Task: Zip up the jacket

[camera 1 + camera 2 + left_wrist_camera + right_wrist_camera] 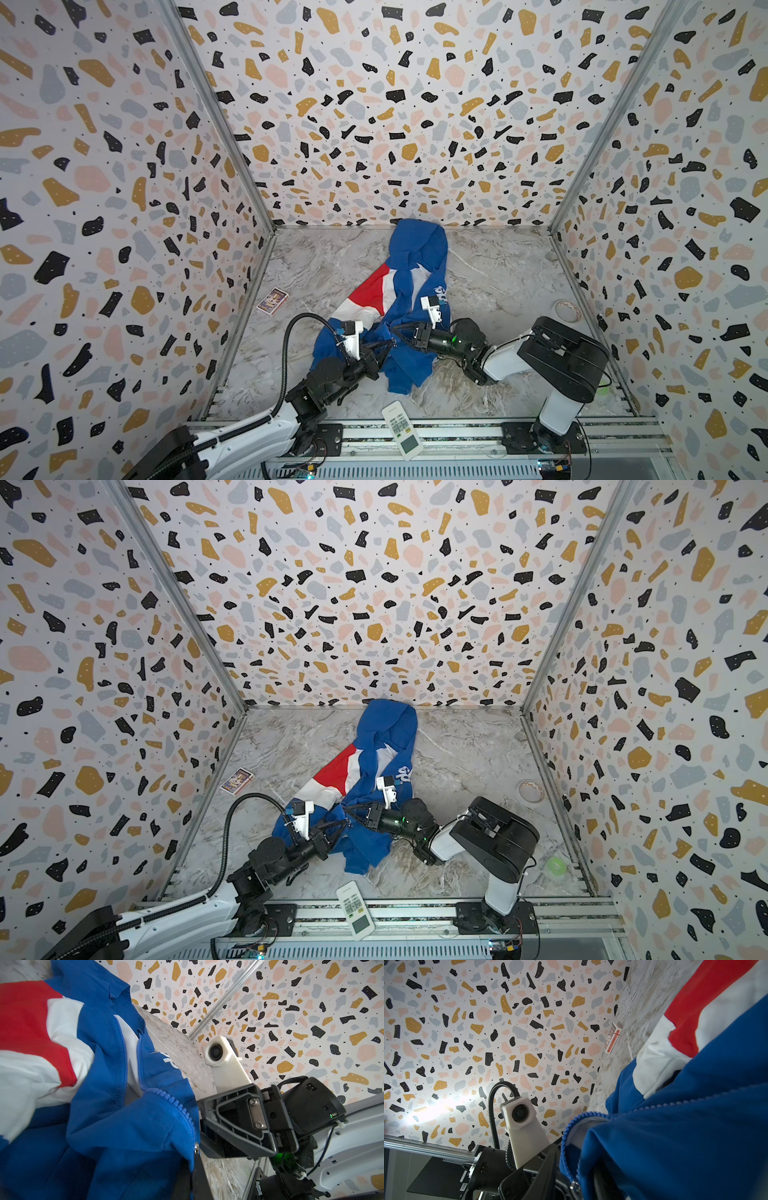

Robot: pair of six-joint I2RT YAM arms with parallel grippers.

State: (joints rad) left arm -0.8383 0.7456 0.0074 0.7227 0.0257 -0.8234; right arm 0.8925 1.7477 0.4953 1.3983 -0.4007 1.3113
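A small royal-blue hooded jacket (397, 299) lies crumpled mid-bench (498, 270), with its hood toward 12 o'clock, its hem toward 6 o'clock, and red and white bands showing toward 9 o'clock. The task looks barely begun. In the left wrist view the blue zipper (174, 1103) is unjoined, its two rows of teeth apart with white lining between them. A small metal slider (196, 1147) sits low near the hem. The left pincer (387, 344), reaching from 7 o'clock, is clamped on the jacket's lower front edge. The right pincer (397, 328), reaching from 4 o'clock, meets the same edge, but it is unclear whether it is parted or gripping.
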